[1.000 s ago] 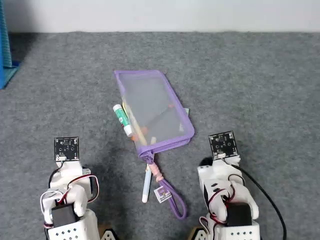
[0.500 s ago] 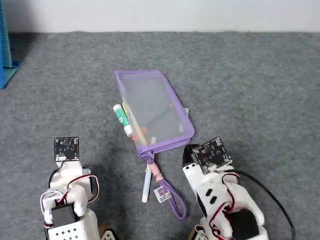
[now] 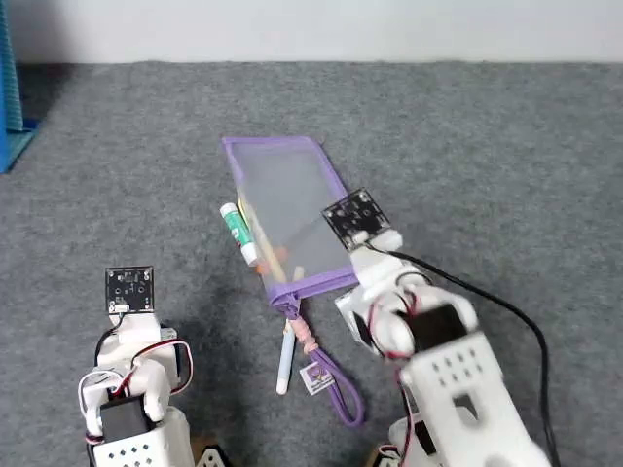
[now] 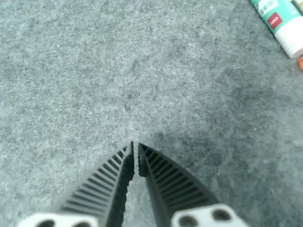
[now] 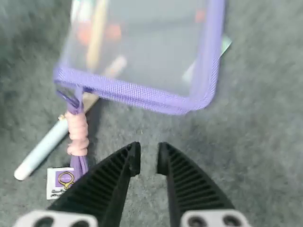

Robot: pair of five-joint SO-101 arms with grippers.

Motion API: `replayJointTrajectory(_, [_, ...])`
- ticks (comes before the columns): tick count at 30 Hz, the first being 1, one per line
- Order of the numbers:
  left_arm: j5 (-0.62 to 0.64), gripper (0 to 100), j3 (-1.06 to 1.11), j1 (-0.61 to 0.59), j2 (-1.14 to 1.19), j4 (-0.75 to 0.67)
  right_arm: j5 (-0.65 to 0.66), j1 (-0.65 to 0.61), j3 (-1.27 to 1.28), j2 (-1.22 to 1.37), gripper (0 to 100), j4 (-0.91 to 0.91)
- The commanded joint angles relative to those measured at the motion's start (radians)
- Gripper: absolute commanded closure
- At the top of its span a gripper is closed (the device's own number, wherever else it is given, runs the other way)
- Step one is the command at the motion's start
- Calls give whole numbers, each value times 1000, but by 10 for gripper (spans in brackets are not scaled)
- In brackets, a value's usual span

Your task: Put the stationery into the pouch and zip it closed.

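Observation:
A translucent purple pouch (image 3: 287, 209) lies flat on the grey carpet, with a yellow pencil and orange bits showing through it. A green-and-white glue stick (image 3: 238, 233) rests against its left side. A pale blue pen (image 3: 285, 358) lies by the pouch's purple strap (image 3: 336, 387), near the white tag. My right arm (image 3: 419, 331) stretches over the pouch's near right corner. My right gripper (image 5: 147, 160) hovers just short of the pouch's (image 5: 147, 52) near edge, open by a narrow gap and holding nothing. My left gripper (image 4: 136, 150) is shut over bare carpet, the glue stick (image 4: 279, 19) far ahead.
The left arm (image 3: 131, 389) sits folded at the near left. A blue object (image 3: 8, 97) stands at the far left edge, and a white wall runs along the back. A pink loop (image 5: 77, 135) joins strap and zipper, with the pen (image 5: 45, 151) beside it.
My right arm has swung out from its folded spot at the near right, forward and left, until it is over the pouch's near right corner. The left arm and the stationery have not moved.

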Motion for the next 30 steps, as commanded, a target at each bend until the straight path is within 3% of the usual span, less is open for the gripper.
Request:
replayJointTrajectory(1, [-8,985,-10,-5,-12,6,-12,-21,-58,147,879,-77])
replayJointTrajectory(10, [-8,985,-10,-5,-12,6,-127,-209,-58,384,879,-248])
replayJointTrajectory(16, [-8,985,-10,-5,-12,6,-132,-228,-58,466,879,-346])
replayJointTrajectory(30, [-8,985,-10,-5,-12,6,-133,-298,-60,473,879,-326])
